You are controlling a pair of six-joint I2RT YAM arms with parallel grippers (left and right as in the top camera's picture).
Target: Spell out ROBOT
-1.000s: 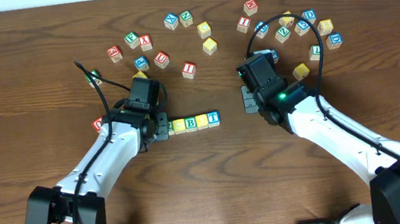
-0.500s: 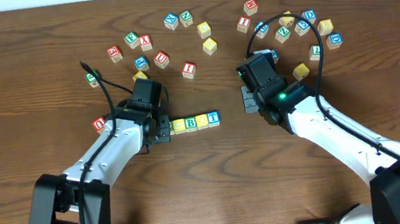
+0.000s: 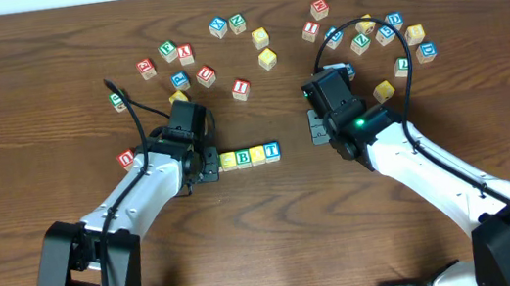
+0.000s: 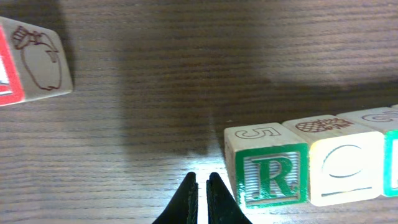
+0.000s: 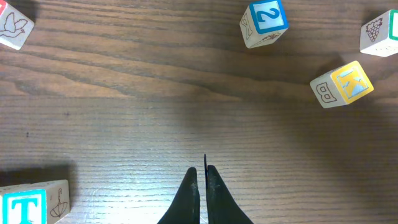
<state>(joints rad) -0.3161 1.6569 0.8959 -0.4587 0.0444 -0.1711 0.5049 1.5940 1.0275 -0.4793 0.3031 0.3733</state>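
- Your left hand (image 4: 202, 179) is closed, fingertips together and gripping nothing. It sits low over the worktop (image 3: 38, 142), at the bottom centre of the left wrist view.
- The R cube (image 4: 270, 177) stands just right of that hand. I cannot tell whether they touch.
- Next to R, touching it, is the first yellow cube (image 4: 345, 168). Glare washes out its face, leaving only a faint round outline.
- From overhead, the row runs rightward across the middle of the frame: first yellow cube, B cube (image 3: 244, 156), second yellow cube (image 3: 258, 153) and T cube (image 3: 272, 149). The left hand hides R there.
- Your right hand (image 5: 200, 171) is also closed and empty. It is right of the row, well apart from the T cube.
- Over the last second, only the left arm's lower links swung slightly toward frame right. The hand stayed at the row's left end, and no cube moved.
- Judged from this, the word appears laid out, so the spelling looks finished or nearly so.
- Loose cubes (image 3: 267, 58) lie scattered across the upper frame.
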